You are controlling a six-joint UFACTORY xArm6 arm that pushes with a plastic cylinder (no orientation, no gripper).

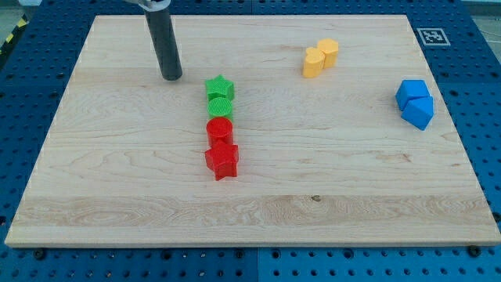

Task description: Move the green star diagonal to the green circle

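Note:
The green star (221, 87) lies near the board's middle, touching the green circle (221, 107) just below it. Below those, a red circle (220, 129) and a red star (222, 160) continue the same column. My tip (171, 77) stands on the board up and to the left of the green star, a short gap away, touching no block.
Two yellow blocks (321, 58) sit together at the view's upper right. Two blue blocks (415, 103) sit together near the right edge. The wooden board (117, 196) rests on a blue pegboard table. A marker tag (431, 36) is at the board's top right corner.

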